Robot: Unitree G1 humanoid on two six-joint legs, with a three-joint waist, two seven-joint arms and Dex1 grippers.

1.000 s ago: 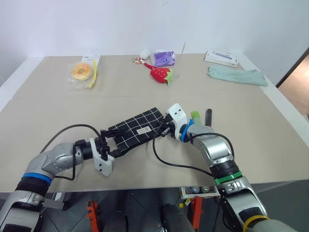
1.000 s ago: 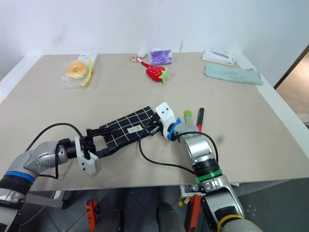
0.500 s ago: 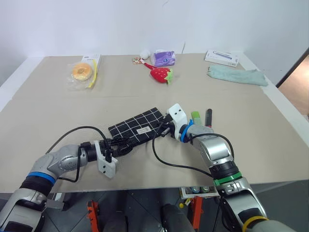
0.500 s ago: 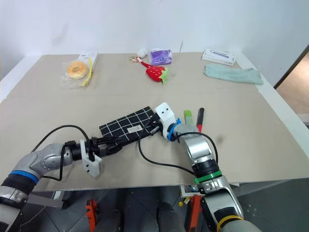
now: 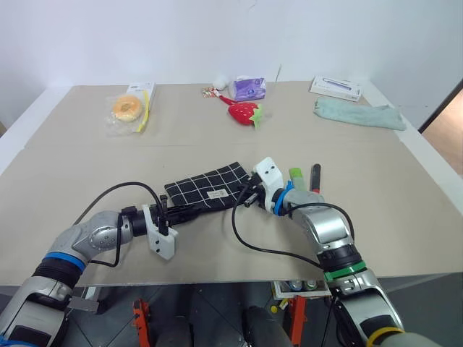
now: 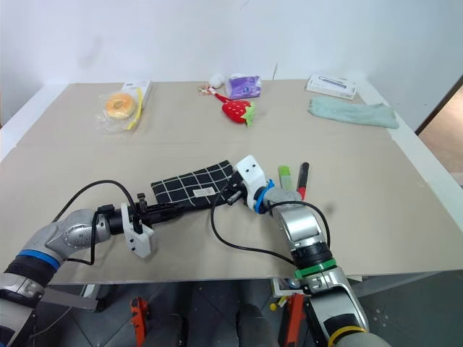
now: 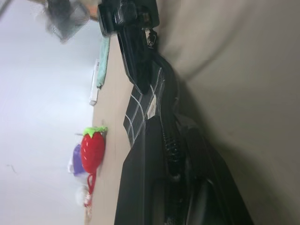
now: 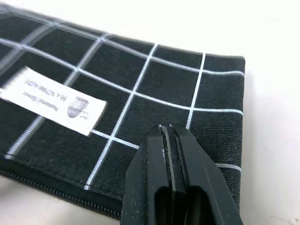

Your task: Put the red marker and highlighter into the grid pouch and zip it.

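The grid pouch (image 5: 206, 186) lies flat in the middle of the table, black with white lines and a small white label. My left gripper (image 5: 187, 211) is shut on its near left end, with the zipper edge between the fingers (image 7: 140, 183). At the pouch's right end my right gripper (image 8: 165, 127) is shut, tips resting over the fabric by the zipper edge; I see nothing between them. The light green highlighter (image 5: 295, 176) and the red marker (image 5: 313, 176) lie side by side on the table just right of my right wrist.
A plush strawberry (image 5: 244, 112), a purple packet (image 5: 248, 87), a bagged donut (image 5: 128, 107), a white box (image 5: 336, 87) and a green cloth (image 5: 358, 114) sit along the far side. The table's front edge (image 5: 217, 278) runs close below my arms.
My left gripper rolled and shut on the pouch's left end, which it stood open around before. The pouch now lies flatter. The right gripper stayed shut in place.
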